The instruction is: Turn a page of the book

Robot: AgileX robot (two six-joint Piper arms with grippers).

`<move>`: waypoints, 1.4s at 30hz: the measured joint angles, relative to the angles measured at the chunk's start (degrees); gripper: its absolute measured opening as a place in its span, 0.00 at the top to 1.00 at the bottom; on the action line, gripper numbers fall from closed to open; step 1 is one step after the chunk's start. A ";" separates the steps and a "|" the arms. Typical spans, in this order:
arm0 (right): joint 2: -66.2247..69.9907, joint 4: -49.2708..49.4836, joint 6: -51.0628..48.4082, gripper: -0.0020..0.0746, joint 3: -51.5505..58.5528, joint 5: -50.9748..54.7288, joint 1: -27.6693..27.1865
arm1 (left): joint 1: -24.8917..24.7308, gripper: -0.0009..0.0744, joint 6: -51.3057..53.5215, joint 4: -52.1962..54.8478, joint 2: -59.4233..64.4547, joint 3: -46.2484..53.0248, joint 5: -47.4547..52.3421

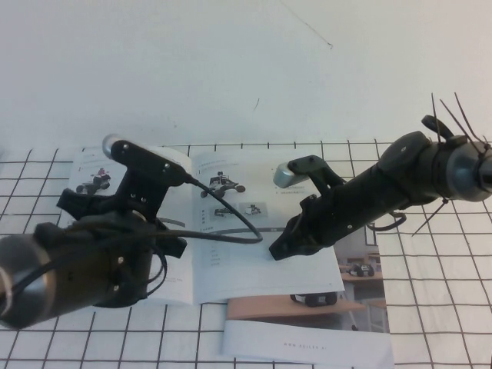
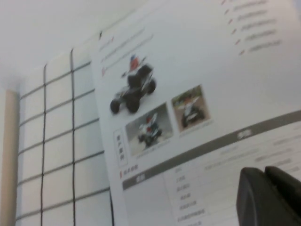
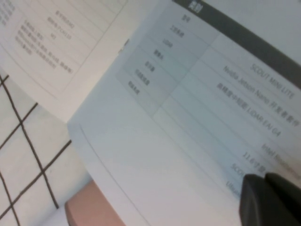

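White table with a black grid (image 1: 430, 307) carries everything; on it the book (image 1: 231, 284) lies open between the two arms, its lower right corner overlapping a second booklet (image 1: 361, 296) with a room photo. The right-hand page (image 1: 254, 192) is glossy, with small vehicle photos, a grey bar and fine-print table; in the right wrist view its corner edge (image 3: 94, 155) looks slightly lifted. The right gripper (image 1: 275, 250) is down on that page, the left gripper (image 1: 165, 238) over the left half. Both claws are closed. My guess: the page is no longer being caught, and next the arms withdraw, leaving the book open at these pages.
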 joint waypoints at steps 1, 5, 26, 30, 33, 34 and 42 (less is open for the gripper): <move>-0.59 0.00 0.00 0.97 0.09 -0.56 0.10 | 0.00 0.99 2.57 -0.55 -1.71 0.00 -1.95; -4.59 0.00 0.00 0.97 0.35 -2.89 0.22 | 0.04 0.99 16.20 -4.87 -9.11 0.00 -11.49; -42.17 -15.92 7.69 0.97 0.44 -6.68 0.31 | 0.04 0.99 77.01 -64.03 -48.84 0.32 -2.51; -50.78 -31.77 20.11 0.97 0.44 -7.65 0.31 | 0.04 0.99 88.09 -75.60 -52.62 0.44 8.67; -57.06 -42.33 29.30 0.97 0.47 -5.81 0.31 | 0.04 0.99 88.49 -78.29 -55.11 0.44 11.93; -58.87 -44.74 32.25 0.97 0.69 -4.70 0.31 | 0.04 0.99 88.07 -78.29 -55.84 0.44 12.04; -76.47 -62.44 50.76 0.97 11.59 1.72 0.31 | 0.04 0.99 77.45 -75.31 -62.23 0.44 11.12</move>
